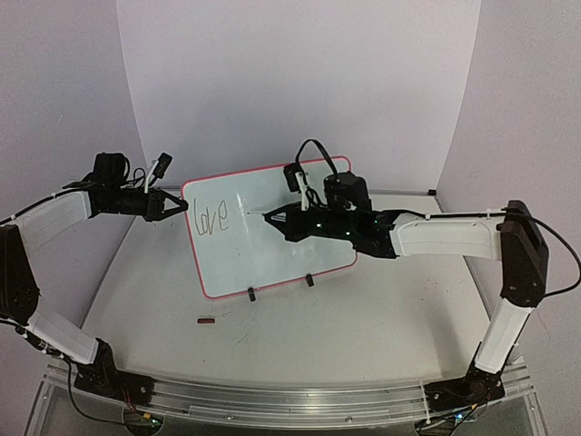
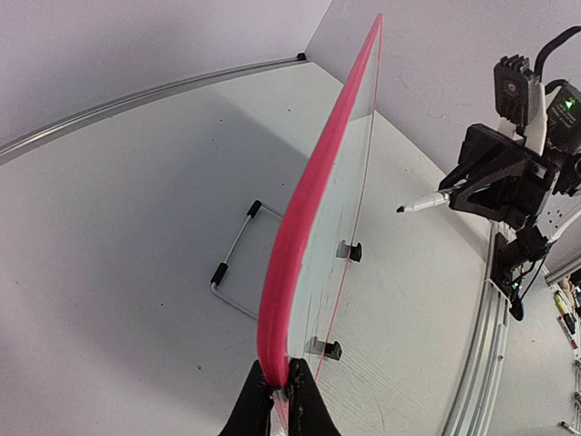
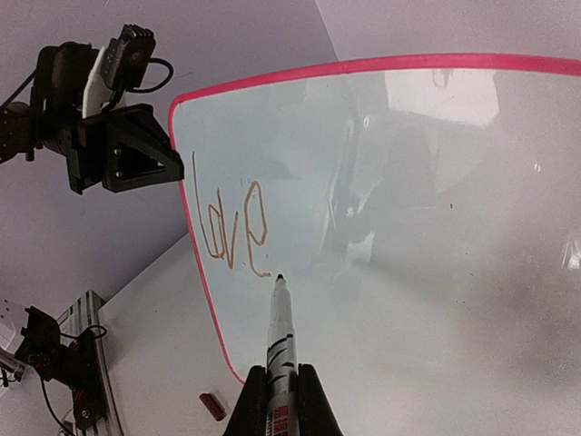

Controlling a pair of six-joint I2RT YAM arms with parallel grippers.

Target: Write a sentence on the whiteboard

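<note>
The whiteboard is glossy and smooth, the table matt white, the front rail bare metal.

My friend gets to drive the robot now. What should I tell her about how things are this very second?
Left gripper: shut on the left edge of the whiteboard, holding the standing board steady.
Right gripper: shut on the marker, whose tip is close to the board, just right of the last letter.
Done: the word "love" is written near the top left of the board.
Left: the rest of the sentence. Nothing else is written yet.
</note>
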